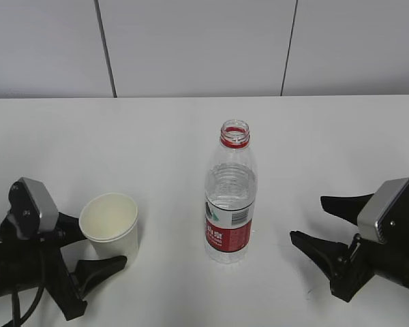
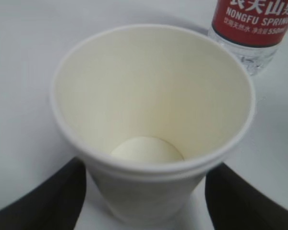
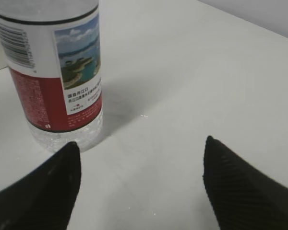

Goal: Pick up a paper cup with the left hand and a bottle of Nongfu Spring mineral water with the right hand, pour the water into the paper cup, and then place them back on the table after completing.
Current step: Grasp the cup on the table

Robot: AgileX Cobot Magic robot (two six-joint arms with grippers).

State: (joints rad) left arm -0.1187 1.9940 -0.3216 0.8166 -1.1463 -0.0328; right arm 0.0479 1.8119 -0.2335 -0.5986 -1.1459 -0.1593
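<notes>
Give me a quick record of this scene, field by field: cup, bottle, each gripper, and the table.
paper cup: upright, empty, between the left gripper's fingers
bottle: upright, uncapped, partly full, red label, right of cup
left gripper: open around the cup, not clamped
right gripper: open, apart from the bottle, on its right
table: white, bearing both items

L hand [image 1: 99, 248] & R hand [image 1: 324, 221] low, jaws apart (both).

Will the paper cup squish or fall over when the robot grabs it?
The paper cup looks empty and thin-walled, so it is probably very light and may dent if squeezed hard. Its base is narrower than its rim, so a sideways nudge from the left hand could tip or slide it.
</notes>
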